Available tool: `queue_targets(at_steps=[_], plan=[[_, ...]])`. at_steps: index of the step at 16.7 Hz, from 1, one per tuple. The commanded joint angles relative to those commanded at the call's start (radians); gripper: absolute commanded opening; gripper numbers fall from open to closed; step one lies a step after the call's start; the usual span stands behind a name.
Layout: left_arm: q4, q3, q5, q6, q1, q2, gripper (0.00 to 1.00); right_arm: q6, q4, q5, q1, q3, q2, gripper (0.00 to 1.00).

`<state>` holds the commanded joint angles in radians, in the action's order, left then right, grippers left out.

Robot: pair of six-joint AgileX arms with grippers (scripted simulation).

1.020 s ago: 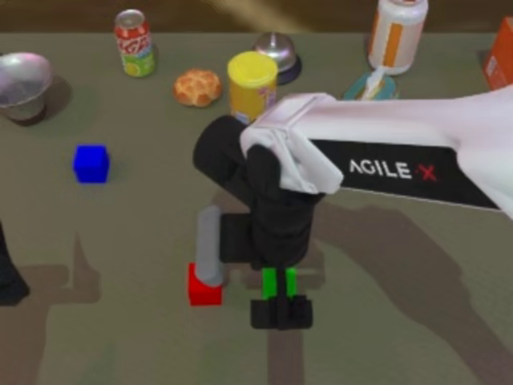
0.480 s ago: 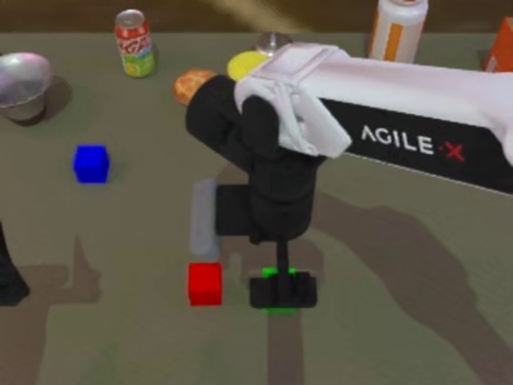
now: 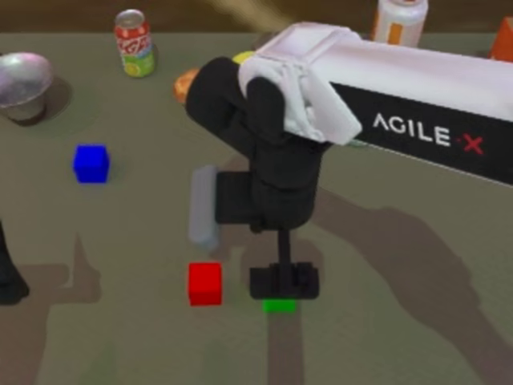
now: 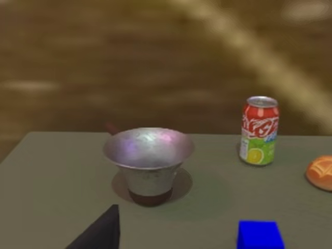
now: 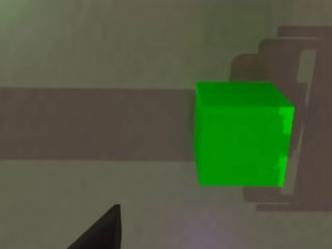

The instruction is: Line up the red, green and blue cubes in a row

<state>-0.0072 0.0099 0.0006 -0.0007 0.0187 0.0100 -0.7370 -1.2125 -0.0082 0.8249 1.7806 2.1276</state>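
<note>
A small bright green matte cube [image 3: 278, 305] sits on the olive-grey desk [image 3: 401, 321] in the lower middle of the top view, mostly covered from above by the right arm's black gripper [image 3: 284, 282]. In the right wrist view the green cube [image 5: 240, 134] rests flat on the desk with bare surface on every side and nothing clamping it, so the fingers have let go and stand apart above it.

Just to the left of the green cube, with a narrow gap between them, lies a small bright red matte cube [image 3: 205, 283], roughly level with it. A small deep blue matte cube [image 3: 90, 163] lies well apart, in the middle left of the top view; it also shows at the lower edge of the left wrist view [image 4: 260, 236].

The white and black right arm reaches in from the right edge of the top view. The left arm is parked at the lower left edge, and whether its fingers are open or closed cannot be told.

Along the upper edge stand a shiny silver metal bowl [image 3: 22, 80] at the far left, a red and green soda can [image 3: 135, 43], a partly hidden golden bread roll [image 3: 185, 83] and a white bottle with orange stripes [image 3: 398, 18].
</note>
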Motion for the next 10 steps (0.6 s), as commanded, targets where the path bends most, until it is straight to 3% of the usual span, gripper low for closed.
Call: queue_targets(at_steps=[5, 10], plan=[[-0.136, 0.204, 0.004, -0.012, -0.015, 0.206, 1.00, 0.057, 0.131, -0.017, -0.084, -0.139, -0.186, 1.00], [-0.393, 0.630, 0.002, -0.031, -0.036, 0.670, 1.00, 0.190, 0.372, -0.041, -0.255, -0.451, -0.599, 1.00]])
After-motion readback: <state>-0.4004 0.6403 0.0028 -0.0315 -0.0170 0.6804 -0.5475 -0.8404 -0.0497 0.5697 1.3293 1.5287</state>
